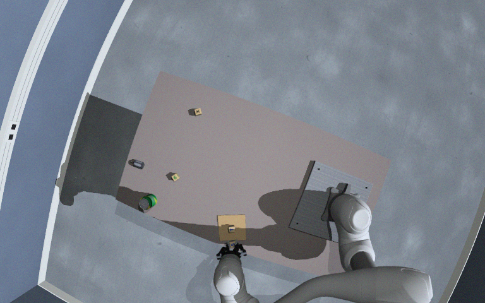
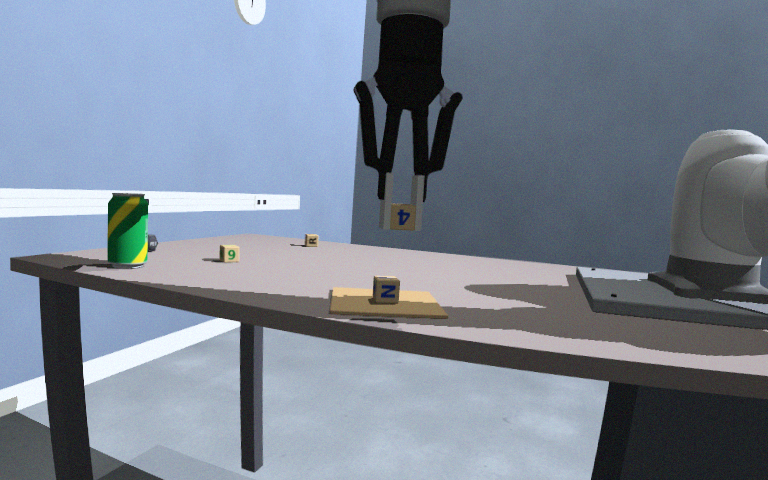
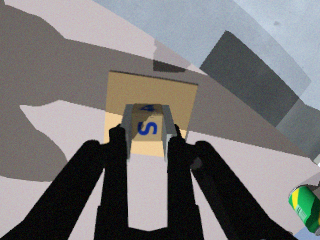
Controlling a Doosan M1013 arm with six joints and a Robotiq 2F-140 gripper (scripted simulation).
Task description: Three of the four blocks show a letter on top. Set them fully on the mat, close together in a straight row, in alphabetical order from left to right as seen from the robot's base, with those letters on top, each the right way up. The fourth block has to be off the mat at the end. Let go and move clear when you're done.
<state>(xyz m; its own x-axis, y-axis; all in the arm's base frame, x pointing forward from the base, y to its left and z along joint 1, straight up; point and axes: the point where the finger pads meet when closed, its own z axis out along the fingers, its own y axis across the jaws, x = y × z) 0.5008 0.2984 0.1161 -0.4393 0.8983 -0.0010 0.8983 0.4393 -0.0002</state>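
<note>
The S block (image 1: 232, 244) (image 2: 402, 216) (image 3: 147, 128) is gripped above the mat (image 1: 223, 233) (image 2: 345, 305) (image 3: 116, 90) in the nearly closed pincer (image 1: 232, 245) (image 2: 402, 217) (image 3: 147, 116). One block (image 1: 232, 229) (image 2: 386, 290) is already placed there; the X-topped block (image 1: 197, 112) (image 2: 311, 240), presumably third, remains to be brought. The green-marked block (image 1: 175, 177) (image 2: 229, 253) lies off the mat, as required.

Four blocks (image 1: 231, 229) (image 2: 386, 290) (image 3: 147, 128) (one aloft), one mat (image 1: 225, 219) (image 2: 348, 305) (image 3: 175, 90), one can (image 1: 147, 202) (image 2: 128, 230) (image 3: 305, 207), one table (image 1: 232, 142) (image 2: 317, 266) (image 3: 240, 170).
</note>
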